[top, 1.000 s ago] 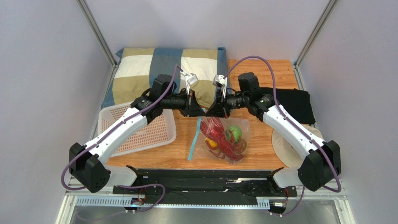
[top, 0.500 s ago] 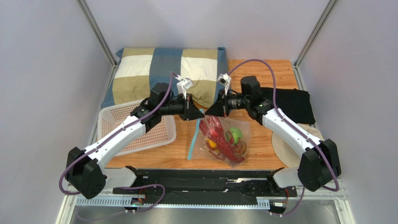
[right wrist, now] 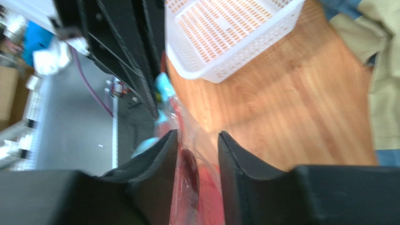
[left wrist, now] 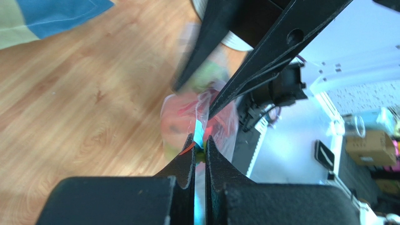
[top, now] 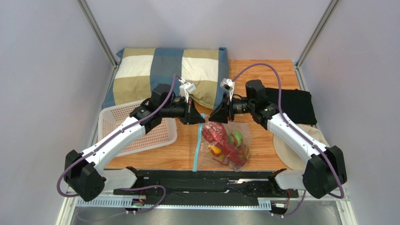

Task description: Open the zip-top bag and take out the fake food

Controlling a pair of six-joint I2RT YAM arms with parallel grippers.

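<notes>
Jaws of the left gripper are pinching the blue strip of the zip-top bag, while the right gripper is standing parted around its film. Inside, the fake food is lying at six o'clock of both, white basket at nine.

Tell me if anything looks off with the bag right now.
Nothing spilled; the fake food sits inside the zip-top bag. One oddity: only the left gripper pinches its blue zipper strip, while the right gripper stands open around the plastic.
</notes>
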